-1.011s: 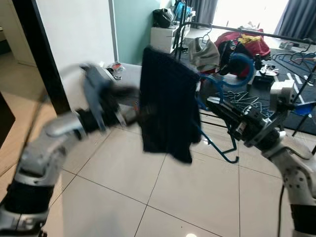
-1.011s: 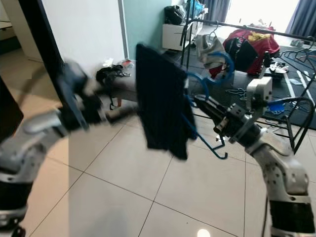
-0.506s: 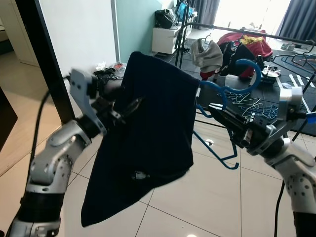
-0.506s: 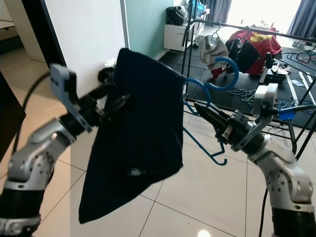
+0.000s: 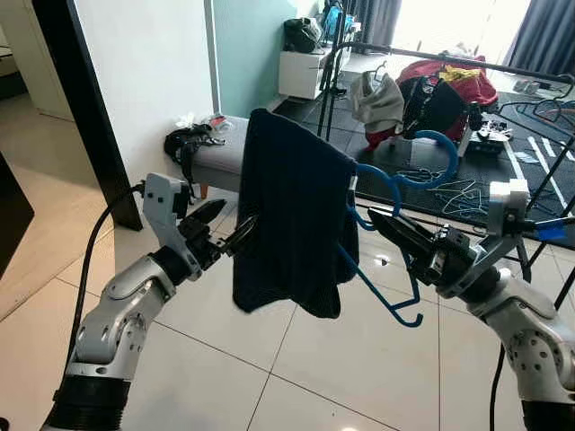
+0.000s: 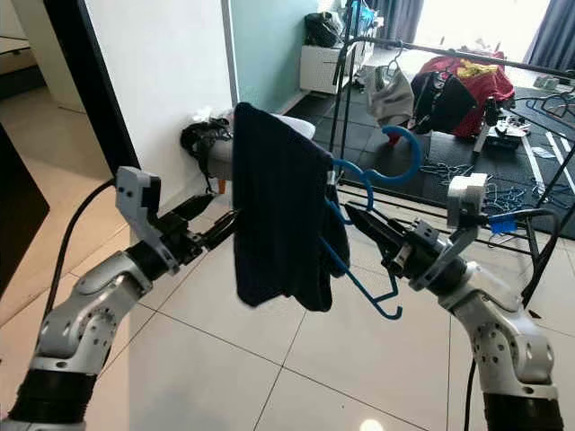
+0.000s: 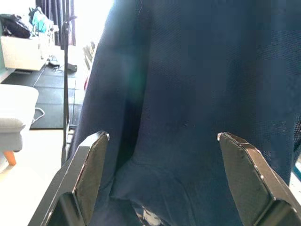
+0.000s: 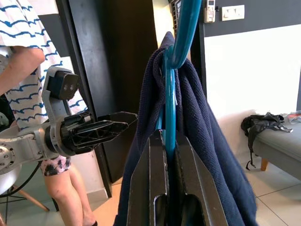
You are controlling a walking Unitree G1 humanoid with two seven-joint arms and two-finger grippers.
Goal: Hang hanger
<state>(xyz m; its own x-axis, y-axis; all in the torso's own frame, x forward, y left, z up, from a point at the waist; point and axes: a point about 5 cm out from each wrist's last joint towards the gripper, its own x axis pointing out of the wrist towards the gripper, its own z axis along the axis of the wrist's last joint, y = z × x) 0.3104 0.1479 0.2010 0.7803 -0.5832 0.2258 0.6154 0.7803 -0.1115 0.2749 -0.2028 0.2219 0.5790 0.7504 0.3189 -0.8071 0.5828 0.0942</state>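
Observation:
A blue plastic hanger (image 5: 388, 296) carries a dark navy garment (image 5: 292, 224) draped over it, held up in the air over the tiled floor. My right gripper (image 5: 375, 218) is shut on the hanger's blue bar (image 8: 170, 94), just right of the cloth. The hanger's hook (image 5: 433, 148) curls up above that arm. My left gripper (image 5: 235, 220) is open at the garment's left edge. In the left wrist view its fingers (image 7: 89, 179) stand wide apart with the navy cloth (image 7: 188, 94) just ahead of them, nothing pinched.
A black clothes rail (image 5: 467, 61) with hung clothes crosses behind. A grey bench (image 5: 220, 154) with a black bag (image 5: 184, 144) stands by the white wall. Loose hangers (image 5: 449, 189) lie on a dark mat. A person (image 8: 23, 61) stands behind my left arm.
The garment was spread wide and low toward the left half a second ago; now it hangs narrow on the hanger. My left gripper has dropped lower, open at the cloth's edge.

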